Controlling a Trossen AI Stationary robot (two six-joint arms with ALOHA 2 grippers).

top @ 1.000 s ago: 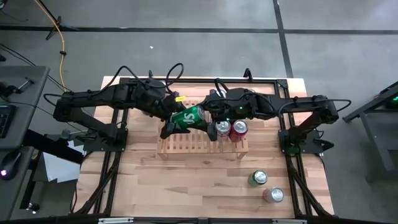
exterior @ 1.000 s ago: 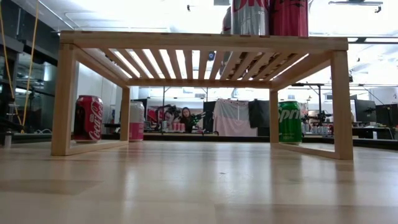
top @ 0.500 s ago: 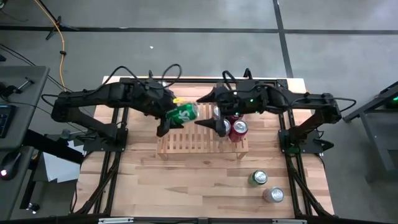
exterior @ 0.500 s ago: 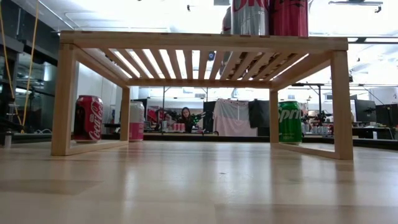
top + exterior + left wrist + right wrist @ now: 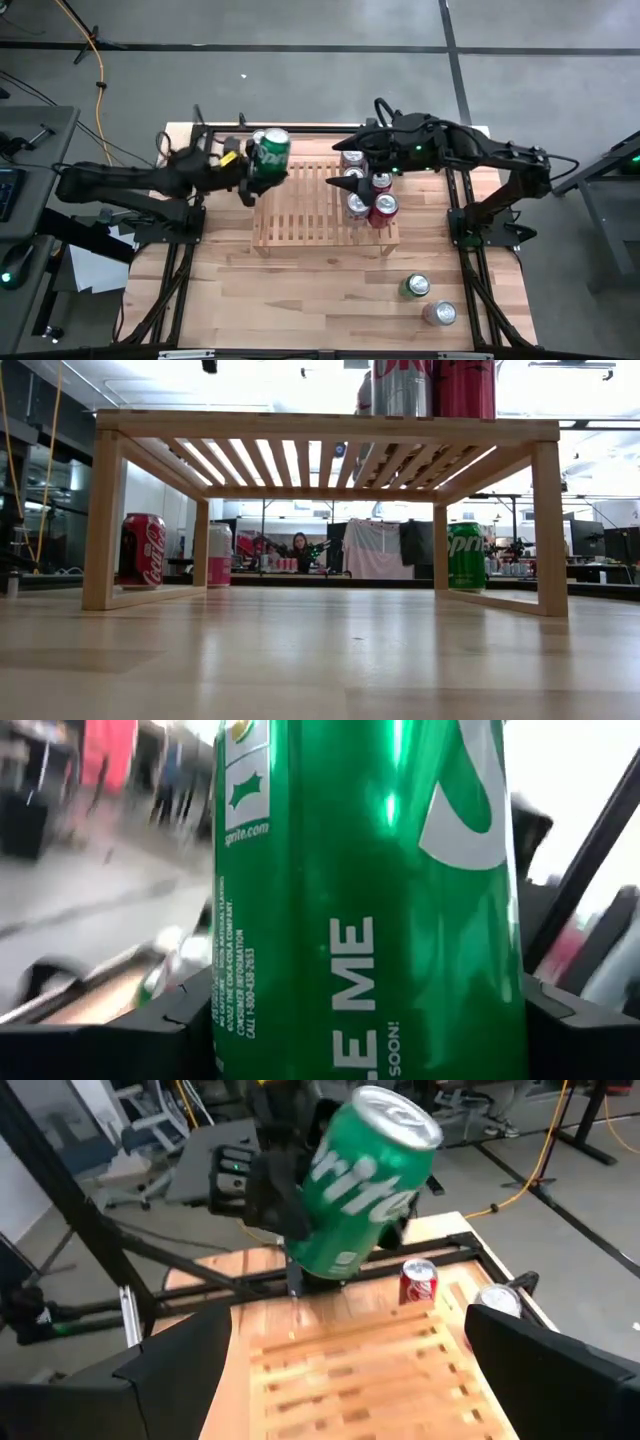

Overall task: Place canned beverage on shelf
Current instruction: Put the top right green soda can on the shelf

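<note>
Left gripper (image 5: 252,165) grips my green can (image 5: 270,152) above the shelf's (image 5: 300,215) far-left corner, unplaced; right gripper (image 5: 345,172) hangs open; several cans (image 5: 371,207) shelved.

Green can (image 5: 270,153) now with left gripper (image 5: 262,172) alone, carried from above the shelf's middle to the shelf (image 5: 300,215) left rear corner, top upward. Right gripper (image 5: 350,170) has let go, jaws wide, pulled back over the shelf's right rear.
</note>
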